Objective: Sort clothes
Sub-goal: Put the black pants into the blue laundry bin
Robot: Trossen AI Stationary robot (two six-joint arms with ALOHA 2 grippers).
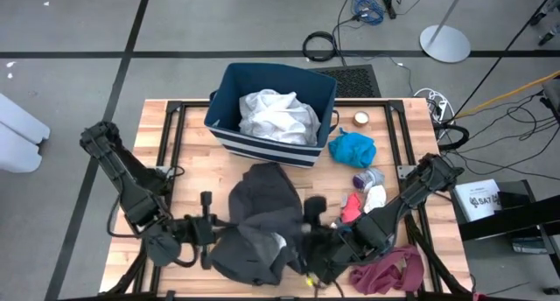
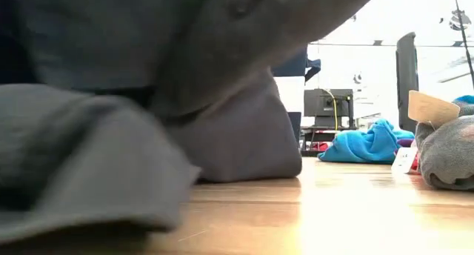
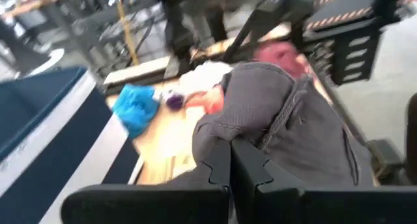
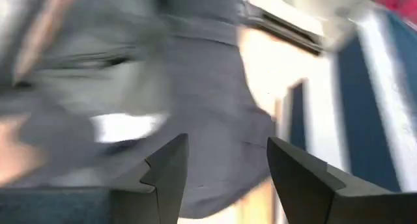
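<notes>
A white garment (image 1: 278, 114) already lies in the striped bin (image 1: 229, 136) at 12 o'clock on the tabletop (image 1: 199, 161), so sorting looks started but far from finished. The dark grey top (image 1: 259, 222) is heaped at centre toward 6 o'clock. The left gripper (image 1: 206, 231) at 7 o'clock has its jaws pressed shut, seemingly pinching the top's edge. The right gripper (image 4: 225, 175) at 5 o'clock shows jaws parted, holding nothing, grey cloth just beyond. Left to sort: the blue top (image 1: 352, 149), socks (image 1: 367, 178) and a red piece (image 1: 351, 206) at 3 o'clock, the maroon top (image 1: 388, 270) at 5 o'clock
</notes>
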